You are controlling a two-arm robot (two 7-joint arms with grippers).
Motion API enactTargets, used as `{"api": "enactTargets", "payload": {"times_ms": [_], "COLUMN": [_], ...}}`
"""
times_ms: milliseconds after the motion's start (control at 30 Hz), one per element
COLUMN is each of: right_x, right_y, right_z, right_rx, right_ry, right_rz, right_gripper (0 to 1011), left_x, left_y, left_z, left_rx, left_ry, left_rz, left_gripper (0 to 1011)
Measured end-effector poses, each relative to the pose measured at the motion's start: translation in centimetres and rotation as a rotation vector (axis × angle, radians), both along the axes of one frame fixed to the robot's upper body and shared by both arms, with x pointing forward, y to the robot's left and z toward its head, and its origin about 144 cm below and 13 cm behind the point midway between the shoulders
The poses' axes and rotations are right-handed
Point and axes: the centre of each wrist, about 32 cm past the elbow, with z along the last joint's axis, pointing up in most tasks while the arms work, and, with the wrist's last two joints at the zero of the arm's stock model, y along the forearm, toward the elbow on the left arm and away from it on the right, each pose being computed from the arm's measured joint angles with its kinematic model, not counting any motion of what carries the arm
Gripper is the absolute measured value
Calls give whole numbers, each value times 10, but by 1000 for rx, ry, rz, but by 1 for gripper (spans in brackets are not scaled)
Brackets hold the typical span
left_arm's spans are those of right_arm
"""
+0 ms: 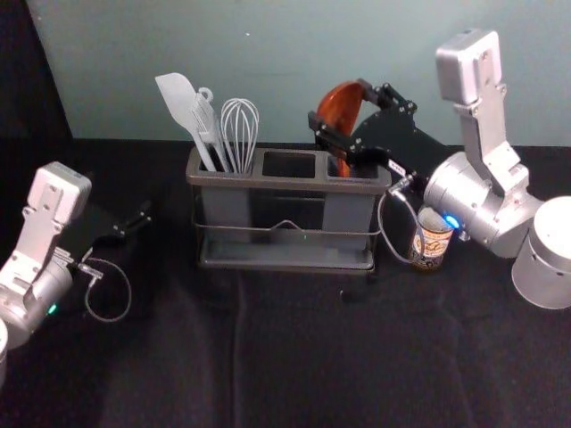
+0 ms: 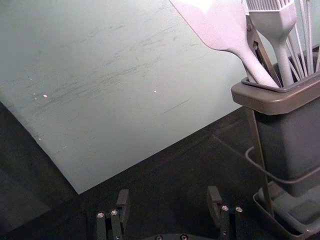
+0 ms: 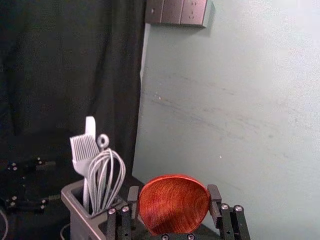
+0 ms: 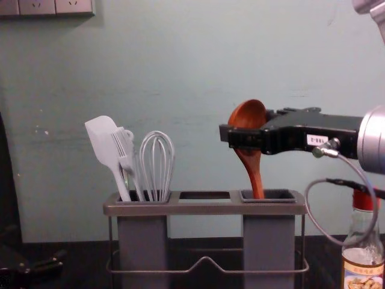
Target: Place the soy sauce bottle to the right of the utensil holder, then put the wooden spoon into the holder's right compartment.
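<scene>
On the tabletop (image 1: pixel 294 357) stood the holder (image 4: pixel 204 208), the left end effector (image 2: pixel 167 197) spread at its left, the bottle (image 1: pixel 432 241) at its right. Likely light and stiff, the spoon (image 4: pixel 252 165) dipped into the right compartment (image 4: pixel 284 195), its bowl (image 4: pixel 248 113), probably the surest hold, pinched by the right end effector (image 3: pixel 173 197).

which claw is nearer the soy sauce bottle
Right. The right claw is up and left of the bottle, above the holder; the left claw is farther off, beyond the holder's left end.
</scene>
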Motion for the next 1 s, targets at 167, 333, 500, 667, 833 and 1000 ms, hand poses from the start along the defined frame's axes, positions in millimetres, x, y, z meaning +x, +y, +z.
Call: {"api": "enactTargets", "payload": {"times_ms": [167,333,500,667,833,1000], "right_x": [-1,-1,0,1,1,1], "right_y": [-1,-2,-3,-3,-3,-3], "right_z": [-7,-11,-13,-13,-13,-13], "right_rx": [1,5,15,16,15,14], "right_ry": [16,26,39,41,39,38], "right_rz": [-10,-15,-15,-13,-13,-13], "right_gripper": [839,839,839,838,839,886], "left_x": [0,0,0,0,0,0], "left_y": [0,0,0,0,0,0], "left_z": [0,0,0,0,0,0], "left_rx": [0,0,0,0,0,0], "left_ry": [0,0,0,0,0,0], "left_rz": [0,0,0,0,0,0], "left_gripper": [1005,1005,1005,1005,1005,1005]}}
